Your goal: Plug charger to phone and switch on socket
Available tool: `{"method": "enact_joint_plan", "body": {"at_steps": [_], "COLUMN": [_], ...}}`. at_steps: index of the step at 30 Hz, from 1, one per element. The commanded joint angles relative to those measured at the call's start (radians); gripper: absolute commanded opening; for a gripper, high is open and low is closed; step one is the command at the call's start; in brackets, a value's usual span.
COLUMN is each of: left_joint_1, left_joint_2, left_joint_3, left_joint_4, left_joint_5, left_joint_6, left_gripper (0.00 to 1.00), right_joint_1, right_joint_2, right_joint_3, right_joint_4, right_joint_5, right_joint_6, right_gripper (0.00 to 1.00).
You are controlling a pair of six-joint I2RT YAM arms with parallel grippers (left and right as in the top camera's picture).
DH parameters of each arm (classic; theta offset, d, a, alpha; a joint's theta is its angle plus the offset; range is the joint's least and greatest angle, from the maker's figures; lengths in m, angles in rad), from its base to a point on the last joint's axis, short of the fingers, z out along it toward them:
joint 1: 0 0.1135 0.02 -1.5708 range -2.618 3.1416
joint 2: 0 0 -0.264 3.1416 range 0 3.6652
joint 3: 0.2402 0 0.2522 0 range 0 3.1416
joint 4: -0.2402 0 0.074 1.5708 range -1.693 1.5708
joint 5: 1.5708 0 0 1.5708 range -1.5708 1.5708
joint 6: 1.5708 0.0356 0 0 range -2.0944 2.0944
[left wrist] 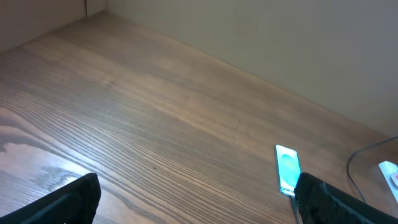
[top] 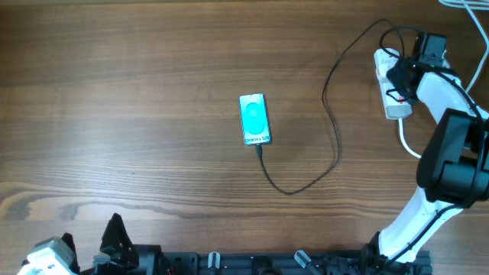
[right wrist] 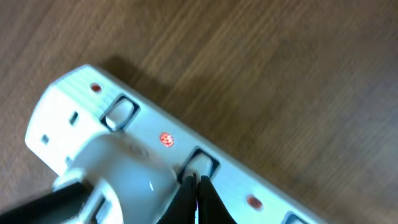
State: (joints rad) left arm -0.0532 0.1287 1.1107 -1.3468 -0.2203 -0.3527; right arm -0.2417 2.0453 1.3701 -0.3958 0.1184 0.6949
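- Phone: screen up, mid-bench, lit cyan.
- Charger cable: loops from the phone's lower end, where its tip appears seated, to the power strip at the far right.
- Right fingers: pinched into one point, tips on a rocker switch beside a red lamp, evidently for pressing.
- Left fingers: spread wide, holding nothing, parked near left.

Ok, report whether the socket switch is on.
Likely on: a red indicator glows on the socket beside the switch the right pincer presses.
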Motion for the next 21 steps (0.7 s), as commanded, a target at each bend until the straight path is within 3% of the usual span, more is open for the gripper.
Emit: {"method": "enact_joint_plan", "body": {"at_steps": [1,8,12,21], "left_joint_1": [-0.001,-0.001,-0.038,-0.027], "left_joint_2": [-0.006,-0.009,-0.122,-0.122], "left_joint_3": [0.000,0.000,0.000,0.027], "left_joint_4": [0.002,-0.016,-0.016,-0.053], "left_joint_5": [-0.016,-0.016,-0.016,-0.016], "left_joint_6": [0.009,0.008,0.008,0.008], "left_gripper": [1.00,1.00,1.00,1.00], "right_joint_1": [0.020,0.020,0.020,0.020], "right_joint_2": [-0.138,-0.567,-0.774,-1.091], "right_joint_3": [-0.001,-0.001,-0.001,-0.001], "right_joint_4": [-0.074,-0.307,-0.460,-0.788], "right_joint_5": [-0.037,0.047,0.047,0.013], "right_joint_6": [-0.051,-0.019,-0.015,-0.148], "right_gripper": [0.05,0.05,0.05,0.05]}}
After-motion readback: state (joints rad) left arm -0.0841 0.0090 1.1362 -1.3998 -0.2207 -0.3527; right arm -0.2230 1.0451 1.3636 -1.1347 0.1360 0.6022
